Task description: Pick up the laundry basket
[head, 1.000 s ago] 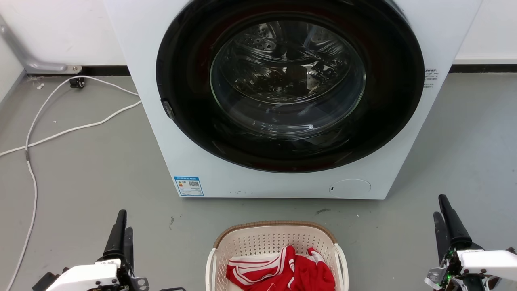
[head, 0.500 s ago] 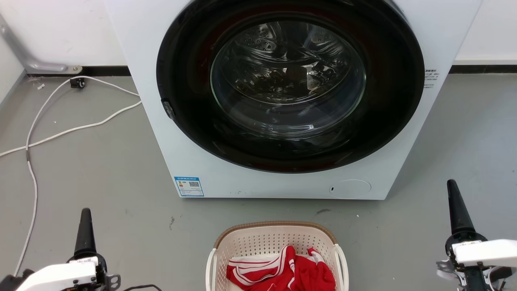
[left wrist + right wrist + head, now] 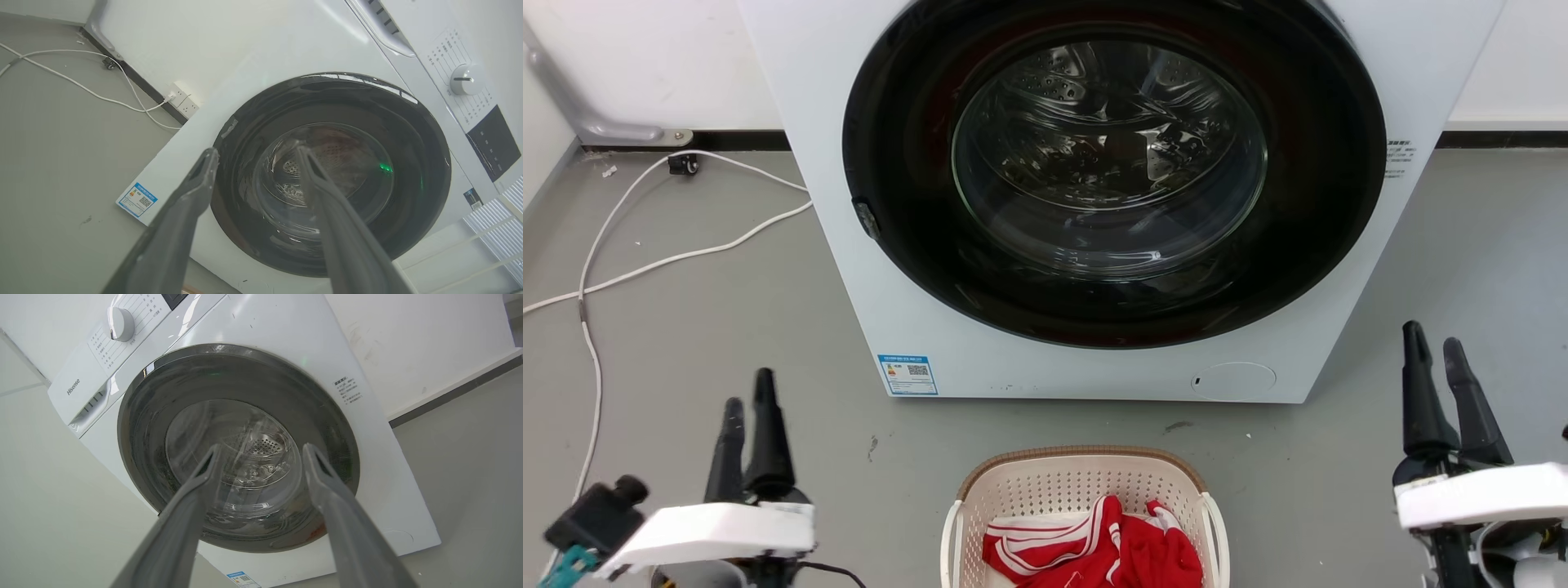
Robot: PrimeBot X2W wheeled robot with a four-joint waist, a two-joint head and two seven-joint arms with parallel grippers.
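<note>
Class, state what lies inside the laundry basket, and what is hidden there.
Inside the laundry basket lies a crumpled red garment with white stripes, beside some white fabric. The cloth hides the basket's floor; the frame edge cuts off its near part.

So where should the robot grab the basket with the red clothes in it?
Probably by its two white side handles, one gripper each, coming in from left and right. The laundry basket stands upright between the open left gripper and right gripper, and the handles loop out from its sides.
</note>
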